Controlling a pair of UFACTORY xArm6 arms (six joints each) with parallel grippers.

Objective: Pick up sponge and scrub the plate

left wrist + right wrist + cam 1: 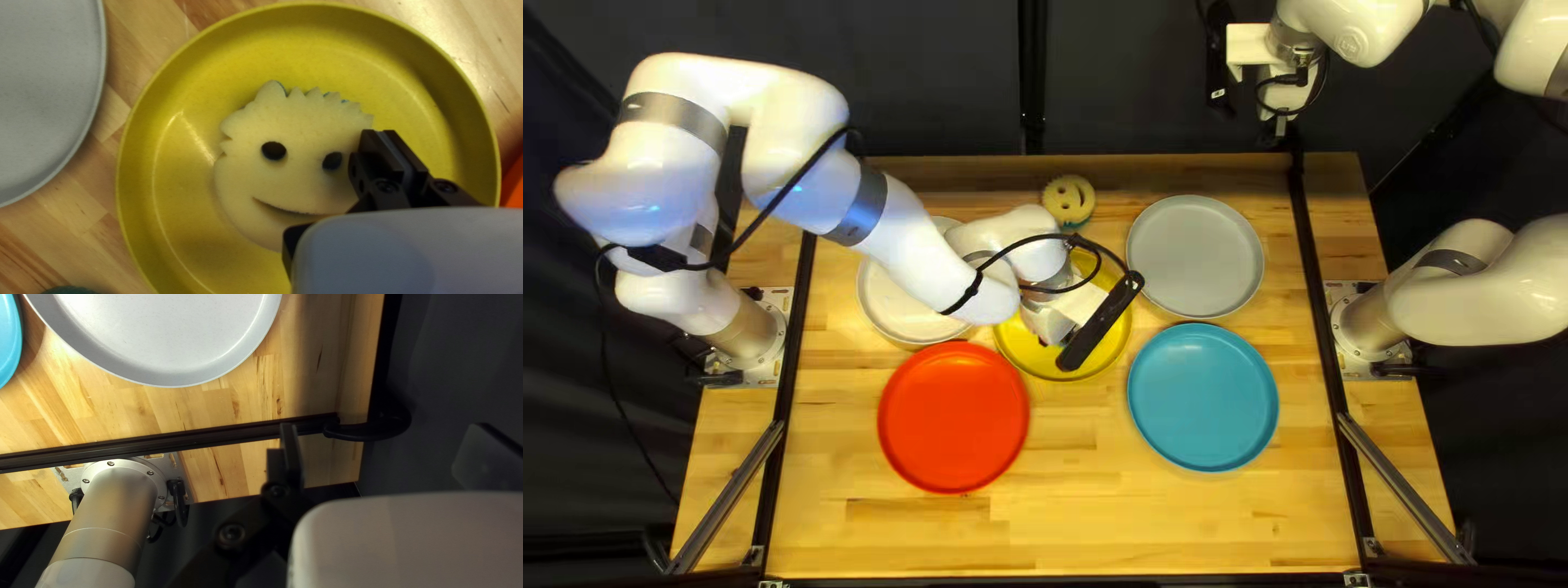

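Note:
Under my left gripper (pixel 1052 327) in the top left view lies the yellow plate (pixel 1111 346), partly covered by the arm. A pale, smiling-face sponge (pixel 294 174) lies flat in the yellow plate (pixel 163 87) in the left wrist view. The left gripper (pixel 389 155) overlaps the sponge's edge with its fingers together; nothing shows between them, and contact is unclear. My right gripper (pixel 1278 133) is raised past the table's far edge. In the right wrist view the right gripper (pixel 384 441) has its fingers wide apart, holding nothing.
Another smiling sponge (pixel 1068 200) lies behind the yellow plate. A grey plate (pixel 1195 256) and a blue plate (pixel 1203 397) stand to its right, a red plate (pixel 954 417) at the front left, and a white plate (pixel 888 299) partly under my left arm.

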